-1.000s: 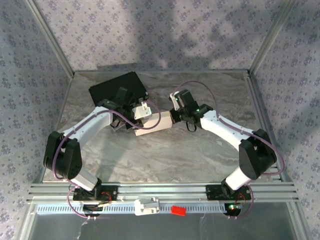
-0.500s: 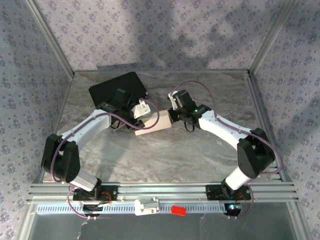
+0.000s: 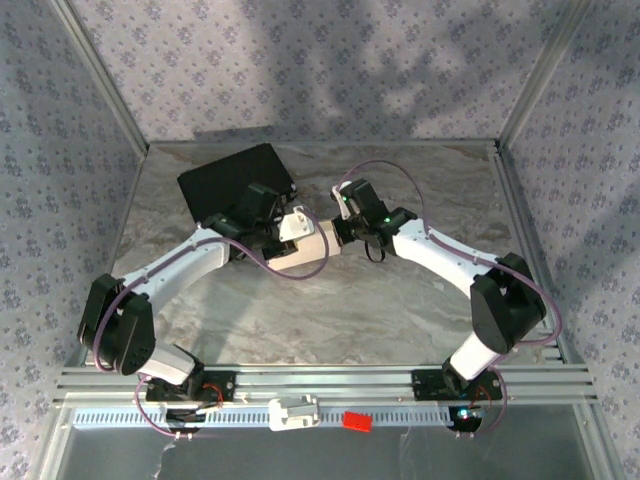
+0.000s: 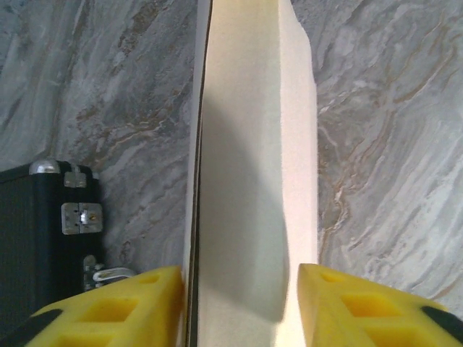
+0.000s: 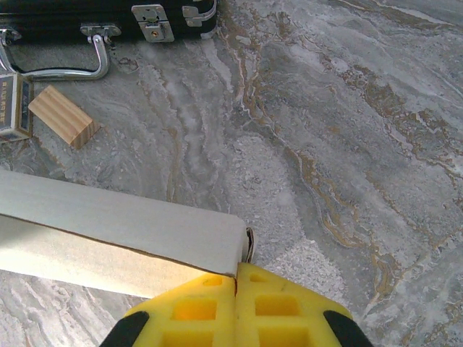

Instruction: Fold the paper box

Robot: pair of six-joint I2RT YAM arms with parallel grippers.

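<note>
The paper box (image 3: 306,252) is a white, long, flat shape held off the marble table between both arms. In the left wrist view the paper box (image 4: 246,181) runs straight away from the camera, and my left gripper (image 4: 242,303) has a yellow pad beside each of its long sides. My left gripper (image 3: 285,236) sits at the box's left end. My right gripper (image 3: 335,236) is at the other end. In the right wrist view the right gripper (image 5: 236,278) is shut, pinching a thin edge at the corner of the paper box (image 5: 108,224).
A black case (image 3: 235,178) with metal latches lies at the back left, close behind the left gripper. Beside the handle of the black case (image 5: 108,14) lie a small wooden block (image 5: 64,116) and a tiny printed card (image 5: 11,105). Aluminium frame rails border the table.
The box and the right gripper have shifted slightly left. The left gripper has moved further along the box and is closing on its sides. The right gripper stayed shut.
</note>
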